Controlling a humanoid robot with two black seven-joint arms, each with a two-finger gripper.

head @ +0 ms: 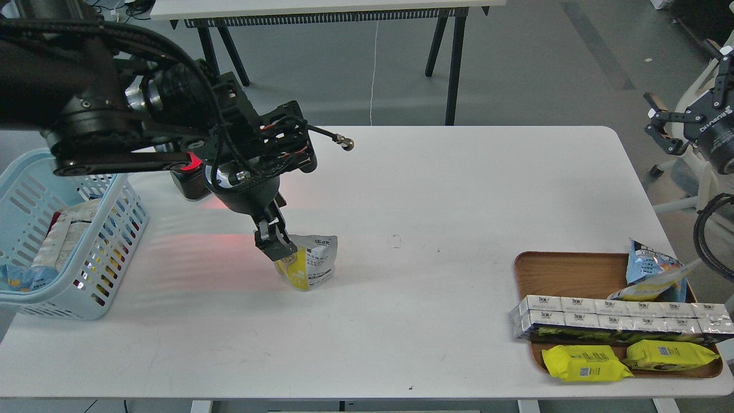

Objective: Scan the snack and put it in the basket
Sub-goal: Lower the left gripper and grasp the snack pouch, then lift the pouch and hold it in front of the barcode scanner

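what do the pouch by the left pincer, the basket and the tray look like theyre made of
The pouch looks like thin glossy printed film or foil: it creases and shines at the top. The basket looks like moulded light blue plastic, smooth, with slotted sides. The tray looks like wood or a wood-look laminate, brown with faint grain and a matte finish; which one cannot be told.
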